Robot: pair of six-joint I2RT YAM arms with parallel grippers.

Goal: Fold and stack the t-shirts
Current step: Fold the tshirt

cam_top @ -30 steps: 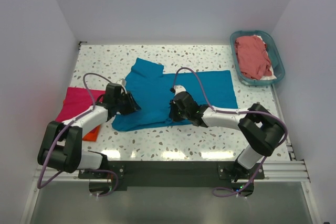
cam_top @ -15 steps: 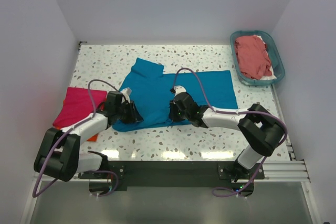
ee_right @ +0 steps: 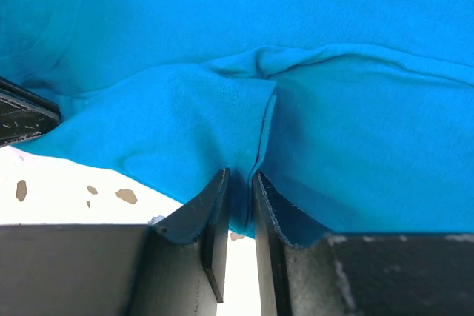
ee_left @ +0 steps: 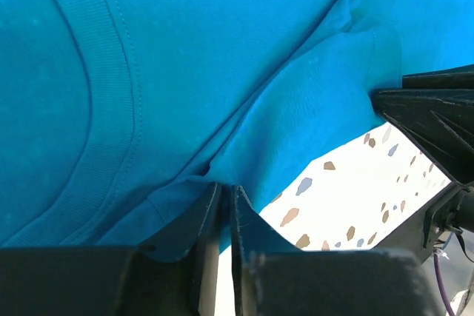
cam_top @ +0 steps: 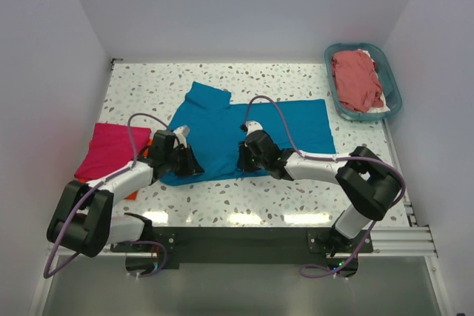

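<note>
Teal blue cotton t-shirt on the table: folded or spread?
Mostly spread: the teal blue cotton t-shirt lies flat across the speckled table, one sleeve out; only its near-left edge is bunched.

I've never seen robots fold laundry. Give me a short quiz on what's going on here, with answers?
1. True or false: the basket at the far right holds a salmon-red t-shirt.
2. Which garment has its fabric between the fingers of both the left gripper and the right gripper? A: orange. B: teal. C: pink.
3. What peeks out from under the pink t-shirt at the left?

Key:
1. True.
2. B, the teal t-shirt, pinched along its near edge.
3. An orange t-shirt; only its edges show.
</note>
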